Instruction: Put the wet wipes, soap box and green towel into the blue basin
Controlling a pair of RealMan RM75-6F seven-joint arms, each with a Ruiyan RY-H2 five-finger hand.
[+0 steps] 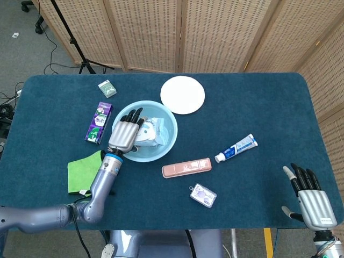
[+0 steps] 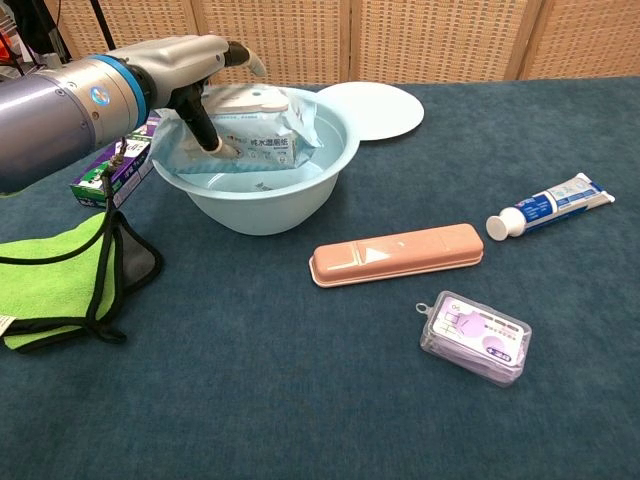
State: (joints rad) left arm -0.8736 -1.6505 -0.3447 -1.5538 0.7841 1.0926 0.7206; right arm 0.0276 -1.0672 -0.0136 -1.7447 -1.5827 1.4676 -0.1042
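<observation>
Wipes: soft crinkly plastic pack (image 1: 149, 131) with a hard flip lid, still up at the left hand, at rim height over the basin (image 1: 170, 119); this item looks nearly done.
Left hand: left hand (image 1: 124, 133) hangs over the basin's 9 o'clock rim, fingers (image 2: 243, 55) spread above the pack; the chest view shows the thumb down against the pack's edge, so I cannot tell whether it is released.
Right hand: right hand (image 1: 310, 198) at the tabletop's 5 o'clock corner, fingers apart, holding nothing.
Soap box: long pink hard-plastic case (image 1: 186, 167), rounded ends, smooth; on the tabletop just beyond the basin at 5 o'clock. Not yet moved.
Towel: green towel (image 1: 82, 171), fuzzy folded cloth with dark edging, at the basin's 8 o'clock. Not yet moved.
Basin: pale blue, round, thin smooth plastic with a rolled rim.
Progress: judged one of three nearly in, two left after it.
</observation>
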